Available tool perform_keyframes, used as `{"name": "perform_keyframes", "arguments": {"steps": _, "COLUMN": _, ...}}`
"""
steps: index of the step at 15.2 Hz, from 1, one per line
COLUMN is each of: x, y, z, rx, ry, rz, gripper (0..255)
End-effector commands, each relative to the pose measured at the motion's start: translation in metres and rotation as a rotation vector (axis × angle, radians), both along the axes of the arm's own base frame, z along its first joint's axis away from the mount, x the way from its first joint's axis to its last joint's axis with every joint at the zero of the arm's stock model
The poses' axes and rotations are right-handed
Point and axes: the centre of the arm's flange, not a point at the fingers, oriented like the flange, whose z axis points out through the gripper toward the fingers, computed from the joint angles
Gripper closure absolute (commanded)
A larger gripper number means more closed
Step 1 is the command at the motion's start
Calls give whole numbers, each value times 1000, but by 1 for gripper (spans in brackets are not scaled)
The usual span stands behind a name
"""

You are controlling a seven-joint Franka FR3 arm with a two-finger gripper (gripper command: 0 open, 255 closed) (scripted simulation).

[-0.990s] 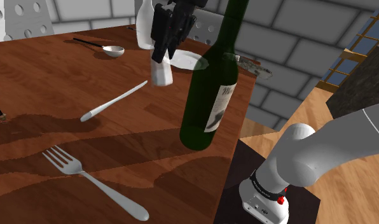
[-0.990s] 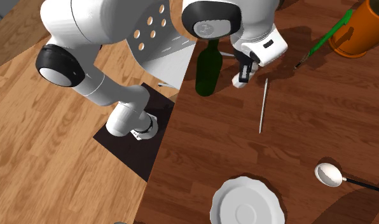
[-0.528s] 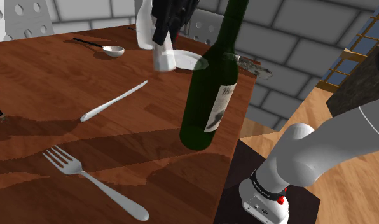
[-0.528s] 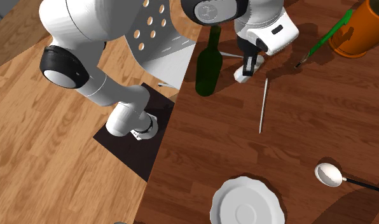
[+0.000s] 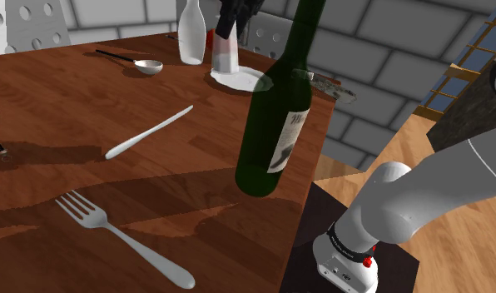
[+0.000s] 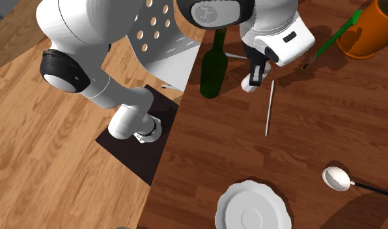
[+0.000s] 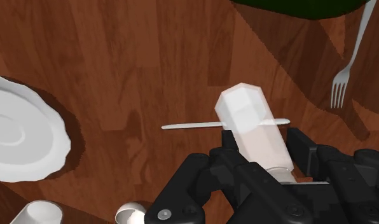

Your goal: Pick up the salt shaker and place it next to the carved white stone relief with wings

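Clearly, the pincer (image 7: pixel 263 145) was clamped on the pale salt shaker (image 7: pixel 252 121), with a black finger pressed against each side, and held it clear of the wooden counter (image 5: pixel 63 108). From the wrist, the shaker hung over a slim white knife (image 7: pixel 188 125). A dark green bottle (image 5: pixel 275 116) stood upright near the counter's edge by the stand, just beside the raised shaker. A white plate (image 6: pixel 251 209), a spoon (image 6: pixel 336 177) and a fork (image 5: pixel 126 240) lay well apart on the counter.

Polished wood table (image 5: pixel 71 104); glossy green glass bottle (image 5: pixel 278 108).
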Motion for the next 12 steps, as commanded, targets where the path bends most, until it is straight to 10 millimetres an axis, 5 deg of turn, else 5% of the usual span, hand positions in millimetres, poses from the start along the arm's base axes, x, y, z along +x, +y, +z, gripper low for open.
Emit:
{"name": "perform_keyframes", "arguments": {"steps": 1, "x": 6, "y": -23, "z": -1, "rx": 0, "ry": 0, "rz": 1, "gripper": 255}}
{"name": "perform_keyframes", "arguments": {"steps": 12, "x": 54, "y": -161, "z": -1, "rx": 0, "ry": 0, "rz": 1, "gripper": 255}}
